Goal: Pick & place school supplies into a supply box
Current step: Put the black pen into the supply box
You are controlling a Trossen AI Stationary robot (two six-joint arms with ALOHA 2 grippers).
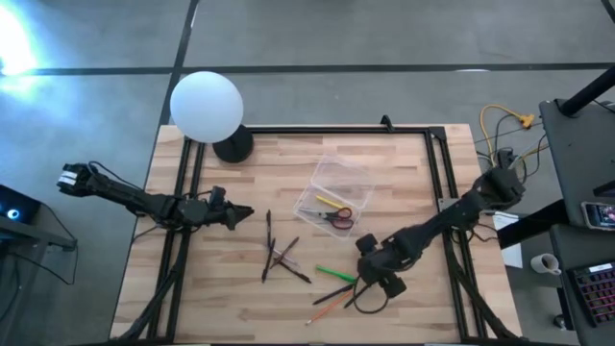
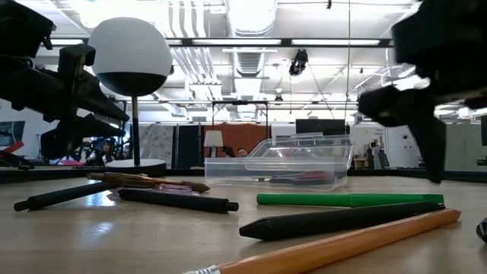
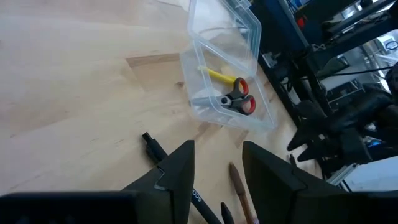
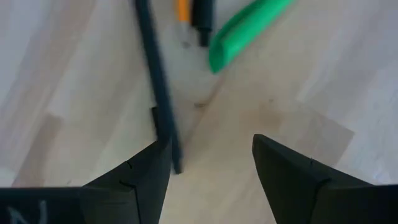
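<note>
The clear supply box [image 1: 335, 196] lies open mid-table, with the red-handled scissors [image 3: 240, 101] and the yellow stick [image 3: 217, 75] inside. Several thin dark pens [image 1: 279, 256] lie crossed on the wood to its near left. The green marker [image 1: 334, 273], another dark pen [image 1: 334, 293] and the orange pencil [image 1: 327, 309] lie near the table's front. My right gripper [image 4: 211, 160] is open just above the table by these, with a dark pen [image 4: 158, 81] beside one finger. My left gripper [image 3: 217, 163] is open, left of the crossed pens.
A white globe lamp [image 1: 206, 106] stands on a dark base at the far left corner. A black frame [image 1: 317, 131] runs along the table's edges. Bare wood [image 1: 231, 288] lies at the near left. Cables and a desk sit beyond the right edge.
</note>
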